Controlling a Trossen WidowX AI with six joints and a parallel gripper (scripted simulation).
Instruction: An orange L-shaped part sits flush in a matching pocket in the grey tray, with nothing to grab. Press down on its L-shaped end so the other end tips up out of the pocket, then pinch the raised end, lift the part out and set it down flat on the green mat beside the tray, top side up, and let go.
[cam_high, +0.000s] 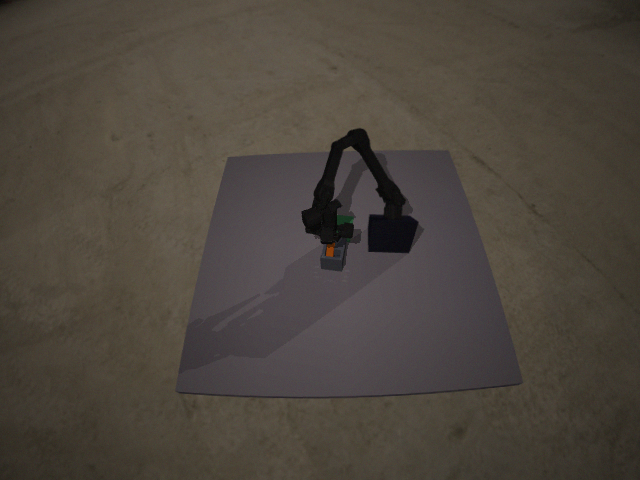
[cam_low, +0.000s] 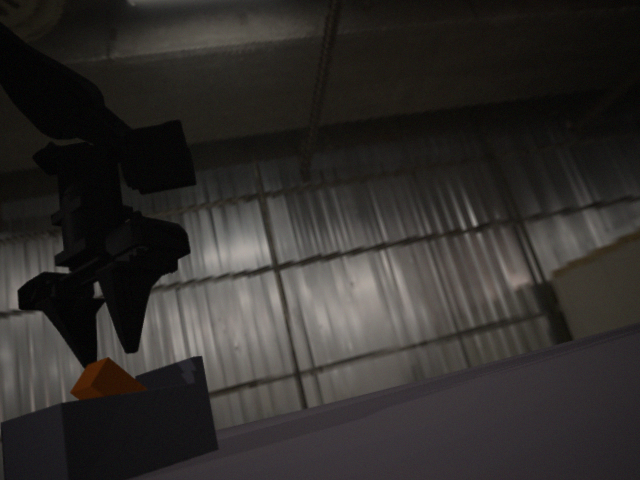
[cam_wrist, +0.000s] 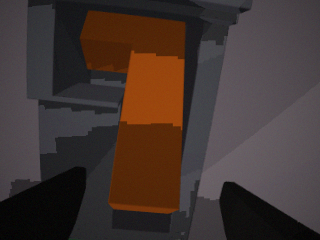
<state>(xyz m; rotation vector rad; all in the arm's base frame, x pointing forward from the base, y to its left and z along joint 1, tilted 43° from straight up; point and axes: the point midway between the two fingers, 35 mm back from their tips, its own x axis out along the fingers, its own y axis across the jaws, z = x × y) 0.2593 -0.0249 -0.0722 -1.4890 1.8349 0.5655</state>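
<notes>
The orange L-shaped part (cam_high: 330, 251) (cam_low: 105, 381) (cam_wrist: 152, 95) is tilted in the grey tray (cam_high: 331, 262) (cam_low: 139, 428) (cam_wrist: 212, 85). Its L-shaped end is down in the pocket and its straight end stands raised above the tray rim. My gripper (cam_low: 112, 357) (cam_wrist: 155, 184) is open, with nothing between its fingers. In the wrist view the fingertips stand on either side of the raised end, apart from it. In the exterior view they are just above and behind it. The green mat (cam_high: 345, 219) is partly hidden behind the gripper in the top view.
The dark block-shaped arm base (cam_high: 391, 235) stands to the right of the tray in the top view. The arm arches over from it. The grey-purple table top (cam_high: 413, 330) lies under everything, with the arm's shadow across it.
</notes>
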